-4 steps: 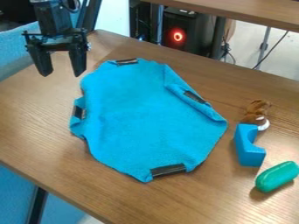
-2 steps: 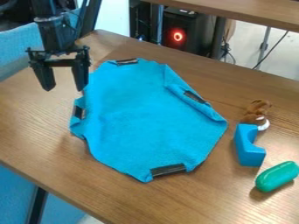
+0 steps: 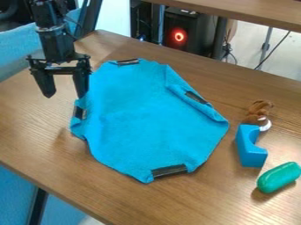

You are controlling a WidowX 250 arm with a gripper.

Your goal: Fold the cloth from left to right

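Note:
My gripper (image 3: pixel 65 95) hangs at the upper left with its fingers spread apart and nothing between them. Its right finger overlaps the upper left edge of the blue cloth in the view; whether it touches the cloth I cannot tell. The cloth (image 3: pixel 147 118) lies mostly flat in the middle of the table, with dark strips at several edges. Its upper right edge is turned over in a narrow flap, and a small flap stands at its left edge, just below the gripper's right finger.
Right of the cloth lie a brown toy (image 3: pixel 258 113), a blue arch block (image 3: pixel 250 147) against it, and a green oval object (image 3: pixel 278 177). The wooden table's (image 3: pixel 76 184) front edge runs along the lower left. A shelf (image 3: pixel 253 12) spans the top right.
My gripper has moved down in the view, from above the cloth's upper left to beside its left edge, fingers still apart. The cloth and the other objects have not moved.

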